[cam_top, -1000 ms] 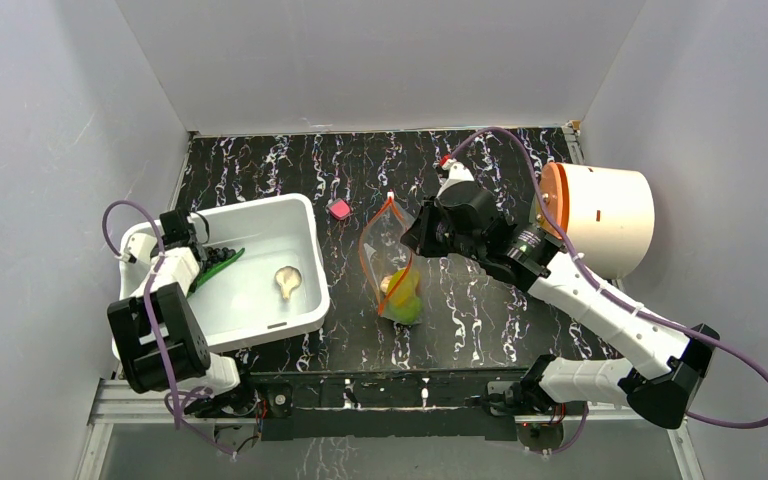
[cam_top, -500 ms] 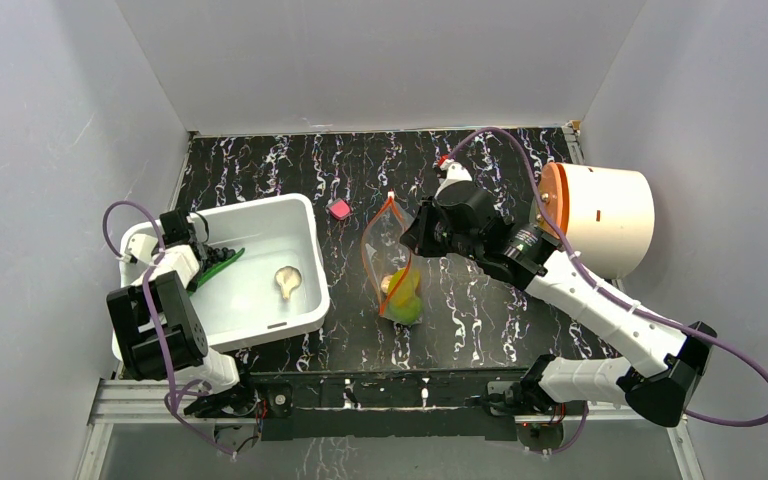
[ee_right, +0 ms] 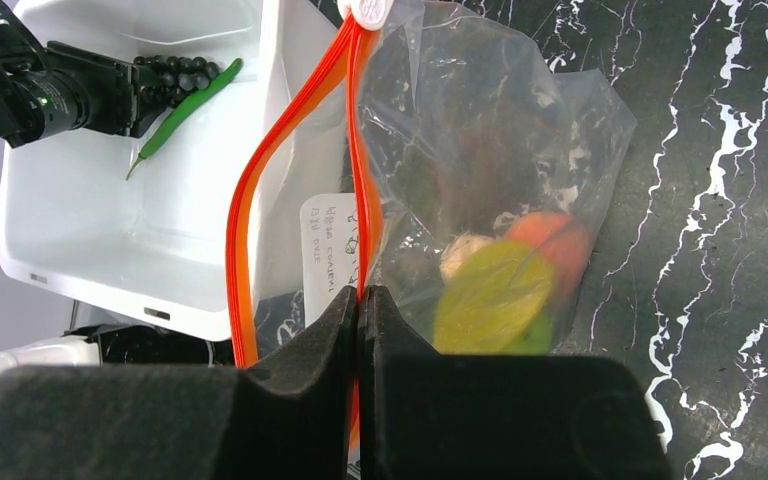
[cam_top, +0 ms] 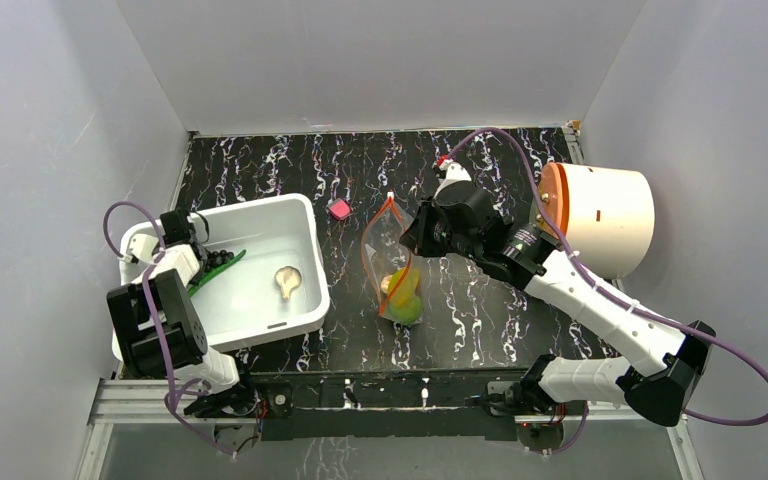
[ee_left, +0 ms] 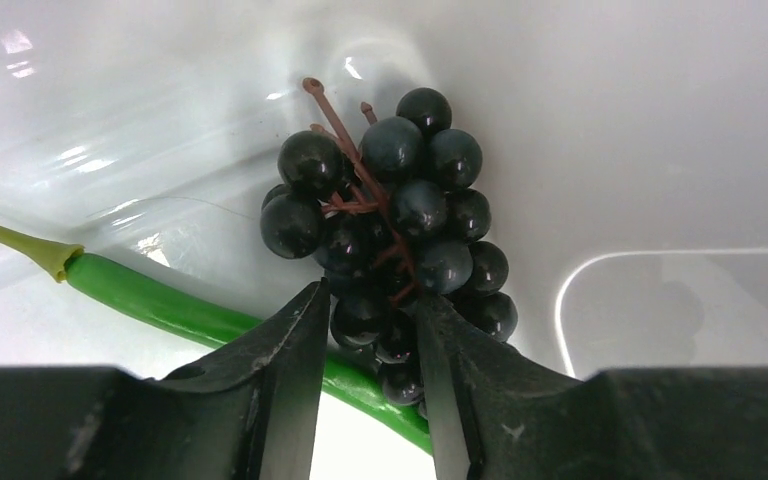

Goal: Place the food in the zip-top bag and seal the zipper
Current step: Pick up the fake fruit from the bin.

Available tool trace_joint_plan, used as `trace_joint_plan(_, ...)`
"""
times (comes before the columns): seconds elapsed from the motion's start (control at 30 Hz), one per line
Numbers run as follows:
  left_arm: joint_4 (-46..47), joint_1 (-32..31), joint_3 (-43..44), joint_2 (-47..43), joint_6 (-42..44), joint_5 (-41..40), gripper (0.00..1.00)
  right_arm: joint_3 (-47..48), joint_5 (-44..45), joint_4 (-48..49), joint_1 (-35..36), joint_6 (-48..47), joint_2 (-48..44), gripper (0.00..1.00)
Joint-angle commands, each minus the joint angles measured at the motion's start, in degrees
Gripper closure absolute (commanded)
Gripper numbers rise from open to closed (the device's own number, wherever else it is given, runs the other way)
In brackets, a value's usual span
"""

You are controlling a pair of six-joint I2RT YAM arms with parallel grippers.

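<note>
The bag [ee_right: 520,130] lies on the dark surface [cam_top: 480,170] just beside the white bin [cam_top: 300,215], and its mouth is open. The right fingers [ee_right: 400,340] are shut tight on one side of the orange zipper [ee_right: 240,220]. The other side of the zipper bows away toward the bin. The zipper's white tip [ee_right: 368,10] is at the far end. Inside the bag, at its near end, sit an orange ball [ee_right: 555,235], a yellow piece [ee_right: 495,295], a bit of green [ee_right: 535,335] and a small beige piece [ee_right: 465,255]. In the bin, the left fingers [ee_left: 280,370] are narrow and press on the low end of a bunch of dark grapes [ee_left: 390,210] from both sides. A long green pod [ee_left: 160,305] lies under the grapes and runs below the fingers. A beige mushroom [cam_top: 286,279] lies apart from them, toward the right side of the bin. A pink block [cam_top: 339,209] sits on the surface near the bag's far tip.
</note>
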Motion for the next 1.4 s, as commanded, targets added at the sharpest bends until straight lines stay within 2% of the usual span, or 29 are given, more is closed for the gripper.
trace_joint_plan(0.0,-3.7,0.5,0.0,-2.7,0.0,-1.0,0.67,1.4,0.3,3.7,0.3,0.4,-1.4,1.0)
trace_joint_plan(0.17,-6.1,0.5,0.8,-6.3,2.2,1.2,0.9,0.4,-0.4,4.6,0.3,0.9,-2.4,1.0)
trace_joint_plan(0.27,-7.6,0.4,0.5,-10.1,2.6,1.6,1.0,0.3,-0.4,4.5,0.3,0.8,-2.9,1.0)
trace_joint_plan(0.83,-13.1,0.4,-0.5,-22.1,7.8,5.5,1.0,-1.7,-0.9,4.9,0.3,1.8,-5.6,1.0)
trace_joint_plan(1.1,-14.5,0.3,-1.6,-25.2,13.7,16.1,1.0,-1.8,-1.0,5.3,0.3,1.6,-5.4,1.0)
trace_joint_plan(1.37,-15.9,-0.3,-2.3,-28.0,18.5,22.3,1.0,-2.7,-1.7,6.0,0.3,2.0,-5.0,1.0)
